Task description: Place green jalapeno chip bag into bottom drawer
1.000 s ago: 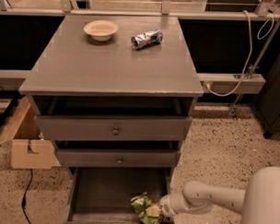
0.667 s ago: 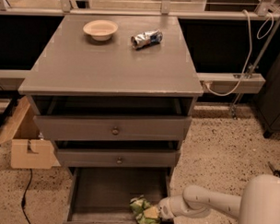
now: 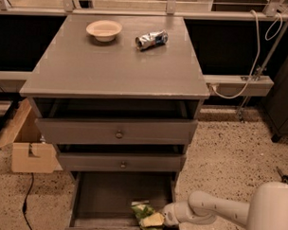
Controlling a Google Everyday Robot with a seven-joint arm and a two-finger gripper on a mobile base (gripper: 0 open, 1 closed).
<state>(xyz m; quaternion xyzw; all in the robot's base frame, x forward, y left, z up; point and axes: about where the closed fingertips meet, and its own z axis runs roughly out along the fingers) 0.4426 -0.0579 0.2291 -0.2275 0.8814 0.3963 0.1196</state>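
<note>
The green jalapeno chip bag is crumpled and tilted inside the open bottom drawer, near its front right corner. My gripper reaches in from the right over the drawer's right wall and is opening at the bag's right end. The white arm runs off to the lower right. A finger shows in front of the bag. I cannot tell whether the bag touches the drawer floor.
The two upper drawers are pulled out a little above the bottom one. On the cabinet top are a pale bowl and a silver-and-blue can. A cardboard box sits on the floor at the left.
The gripper and the bag have shifted slightly left and down inside the bottom drawer. Nothing else has moved.
</note>
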